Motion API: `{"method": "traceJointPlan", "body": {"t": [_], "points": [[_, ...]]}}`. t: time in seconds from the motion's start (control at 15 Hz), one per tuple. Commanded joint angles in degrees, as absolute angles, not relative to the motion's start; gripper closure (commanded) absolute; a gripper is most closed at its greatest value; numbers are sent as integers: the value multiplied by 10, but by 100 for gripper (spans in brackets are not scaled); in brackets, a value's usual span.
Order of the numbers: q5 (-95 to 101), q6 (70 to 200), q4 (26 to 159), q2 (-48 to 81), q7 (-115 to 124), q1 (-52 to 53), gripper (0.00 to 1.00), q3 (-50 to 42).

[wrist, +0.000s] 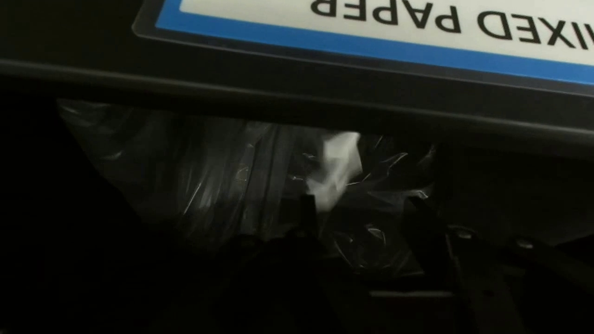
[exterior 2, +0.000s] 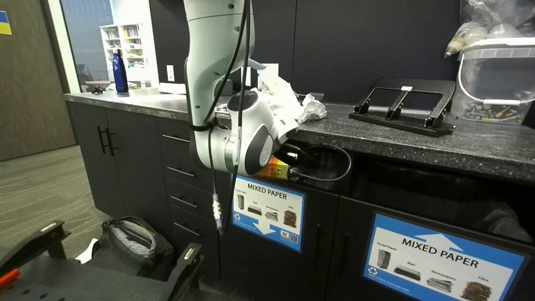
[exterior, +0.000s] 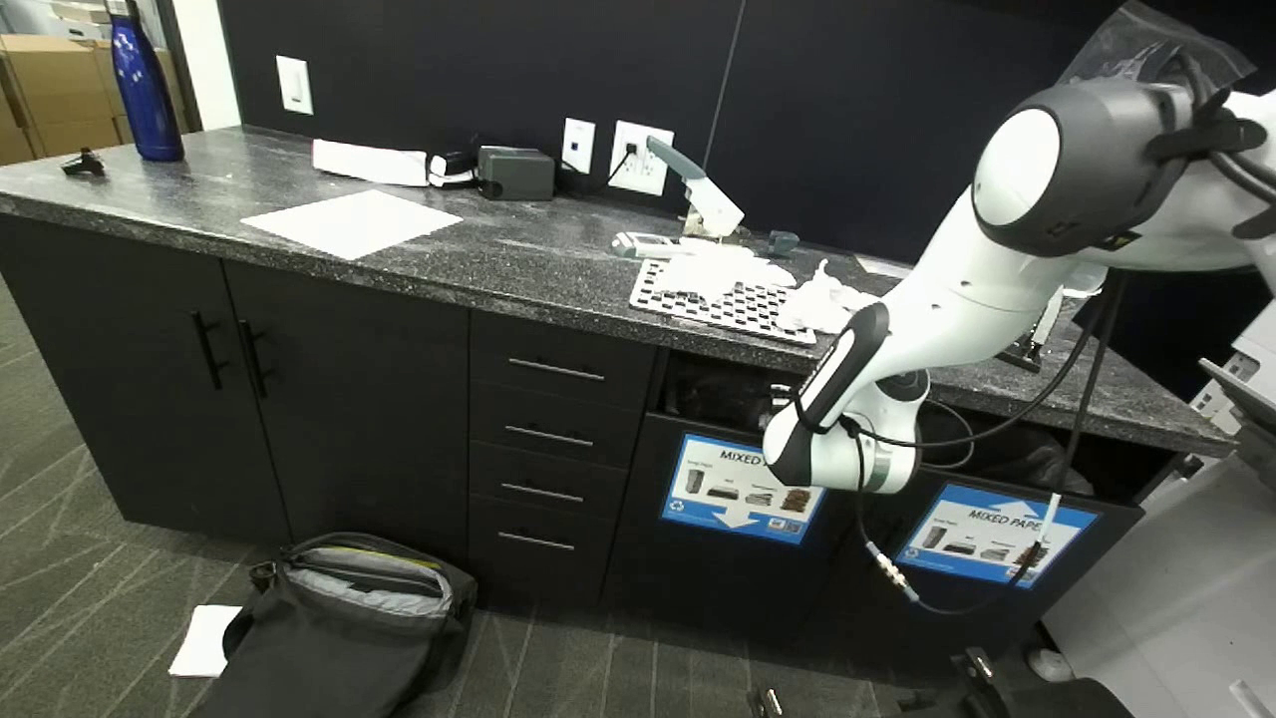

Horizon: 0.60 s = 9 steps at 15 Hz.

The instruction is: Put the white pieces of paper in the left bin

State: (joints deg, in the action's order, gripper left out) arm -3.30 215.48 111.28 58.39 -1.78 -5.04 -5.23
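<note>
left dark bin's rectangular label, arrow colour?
White; the downward-pointing arrow shows best in an exterior view.

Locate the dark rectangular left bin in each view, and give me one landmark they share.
In an exterior view: the dark rectangular left bin, lower half, right of centre.
In an exterior view: left bin, lower half, near the middle.
In the wrist view: left bin's front, across the top.
Shared landmark: its blue-and-white rectangular MIXED PAPER label, upside down in the wrist view.
</note>
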Motion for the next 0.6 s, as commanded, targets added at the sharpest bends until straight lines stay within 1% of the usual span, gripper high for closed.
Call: {"method": "traceJointPlan", "body": {"t": [0.0, 0.13, 0.33, 0.53], "points": [[-56, 2187, 1140, 558, -26, -29, 16, -73], [-51, 2185, 1187, 526, -17, -34, 1, -65], [-50, 2200, 1282, 458, -21, -30, 0, -67], [-55, 2160, 1370, 379, -40, -16, 0, -81]]}}
